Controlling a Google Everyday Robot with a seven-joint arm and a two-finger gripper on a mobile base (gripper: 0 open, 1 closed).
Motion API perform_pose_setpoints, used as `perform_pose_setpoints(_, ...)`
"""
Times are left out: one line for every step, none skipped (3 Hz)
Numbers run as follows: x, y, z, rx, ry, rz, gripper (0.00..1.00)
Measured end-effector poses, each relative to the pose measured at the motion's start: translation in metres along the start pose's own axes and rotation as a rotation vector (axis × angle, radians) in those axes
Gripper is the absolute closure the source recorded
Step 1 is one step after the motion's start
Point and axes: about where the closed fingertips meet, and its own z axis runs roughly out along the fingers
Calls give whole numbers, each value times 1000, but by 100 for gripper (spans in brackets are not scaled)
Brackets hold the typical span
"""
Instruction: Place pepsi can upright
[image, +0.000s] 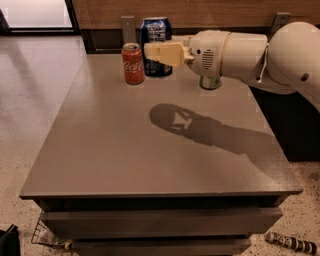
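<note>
The pepsi can is dark blue with a white label patch. It stands upright in the air at the far side of the grey table, just right of the red Coca-Cola can. My gripper reaches in from the right and is shut on the pepsi can, with a cream finger across its front. Their shadow falls on the table's middle, so the can seems to be held above the surface. Its base does not touch the table.
A green can stands at the table's far right, mostly hidden behind my white arm. A wooden wall with dark baseboard runs behind the table. A wire basket and a striped object lie on the floor in front.
</note>
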Motion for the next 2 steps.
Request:
perform_pose_setpoints(4, 13, 10, -17, -21, -150, 100)
perform_pose_setpoints(13, 21, 21, -37, -52, -223, 100)
